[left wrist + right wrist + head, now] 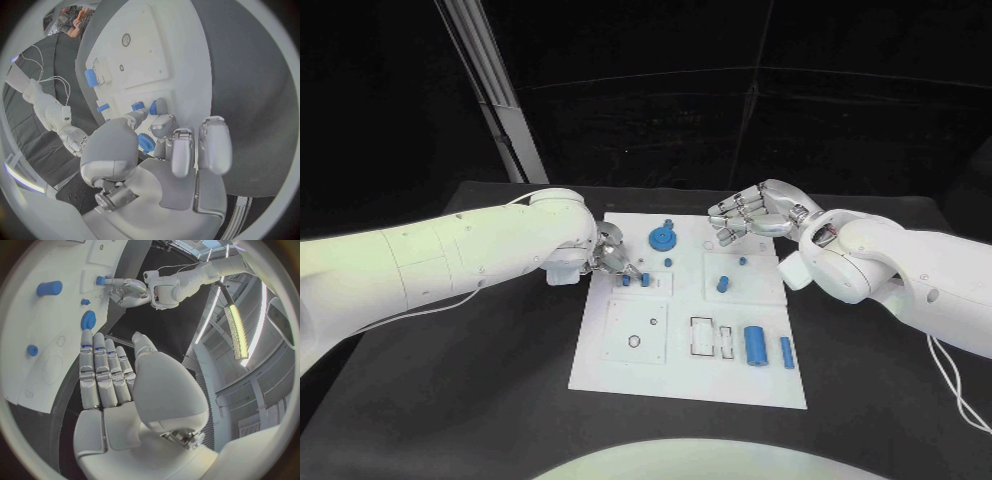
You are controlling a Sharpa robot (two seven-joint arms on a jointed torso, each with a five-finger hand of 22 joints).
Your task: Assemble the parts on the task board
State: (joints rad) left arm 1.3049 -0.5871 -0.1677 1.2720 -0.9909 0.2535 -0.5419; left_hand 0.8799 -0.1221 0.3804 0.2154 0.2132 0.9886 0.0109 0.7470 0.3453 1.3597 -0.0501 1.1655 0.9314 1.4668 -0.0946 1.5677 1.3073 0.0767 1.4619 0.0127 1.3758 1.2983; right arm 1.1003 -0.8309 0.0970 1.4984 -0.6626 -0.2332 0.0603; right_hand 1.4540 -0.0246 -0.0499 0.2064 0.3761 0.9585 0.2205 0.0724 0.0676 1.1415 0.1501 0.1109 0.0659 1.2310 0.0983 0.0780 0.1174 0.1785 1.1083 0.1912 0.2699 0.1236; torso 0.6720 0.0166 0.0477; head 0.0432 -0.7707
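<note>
The white task board (pixel 625 360) lies in the middle of the black table. My left hand (pixel 609 256) is low over its far left part. Thumb and a fingertip (pixel 160 106) pinch a small blue part (pixel 152 108) that stands in the board, with a second small blue part (pixel 137 106) right beside it. A blue gear (pixel 664 238) sits just beyond them. My right hand (pixel 750 214) hovers over the board's far right corner, fingers straight and holding nothing. A blue peg (pixel 724 284) stands below it.
A thick blue cylinder (pixel 756 345) and a slim blue pin (pixel 788 352) lie on the board's near right, beside rectangular slots (pixel 705 337). Round holes (pixel 635 341) are on the near left. A metal post (pixel 495 90) rises behind the table's far left.
</note>
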